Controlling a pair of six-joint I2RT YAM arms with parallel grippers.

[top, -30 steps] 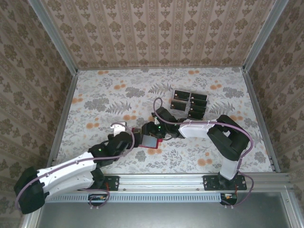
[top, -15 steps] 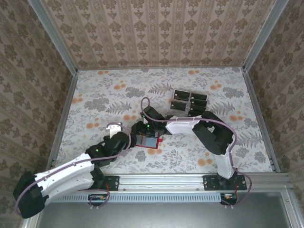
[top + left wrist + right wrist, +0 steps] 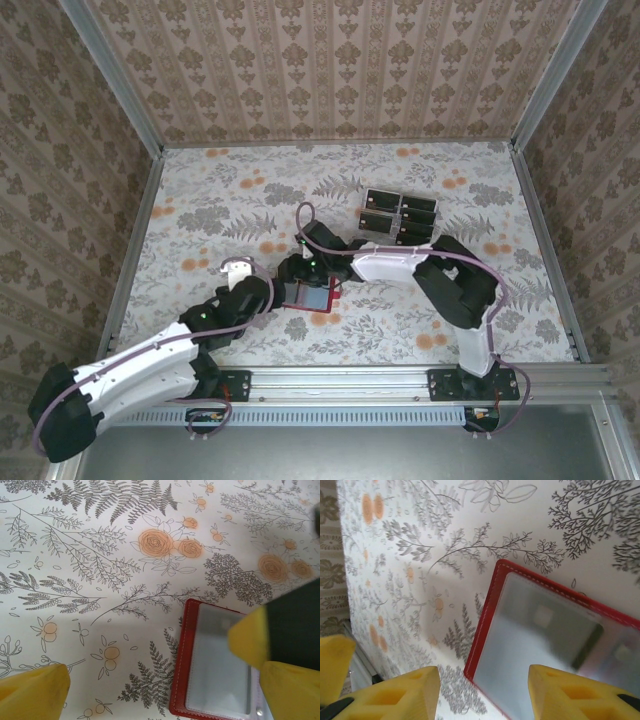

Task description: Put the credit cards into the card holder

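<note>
The card holder [image 3: 314,298] lies open and flat on the floral table, a red wallet with a clear window pocket [image 3: 215,670]. Through that window [image 3: 555,635] a dark card-like shape with pale squares shows. My left gripper [image 3: 165,682] is open just to the left of the card holder, one finger over its right part, nothing between the fingers. My right gripper [image 3: 482,680] is open too, hovering over the card holder's back-left corner; its yellow fingertip [image 3: 250,637] reaches over the window. The remaining credit cards [image 3: 398,218] lie grouped at the back right, away from both grippers.
Metal rails [image 3: 340,380] run along the table's near edge and patterned walls close in the other sides. The two arms come close together above the card holder. Bare floral tabletop [image 3: 220,220] stretches to the left and back.
The card holder still lies flat and open. My right arm has swung left over it. My left gripper has drawn back slightly to the left.
</note>
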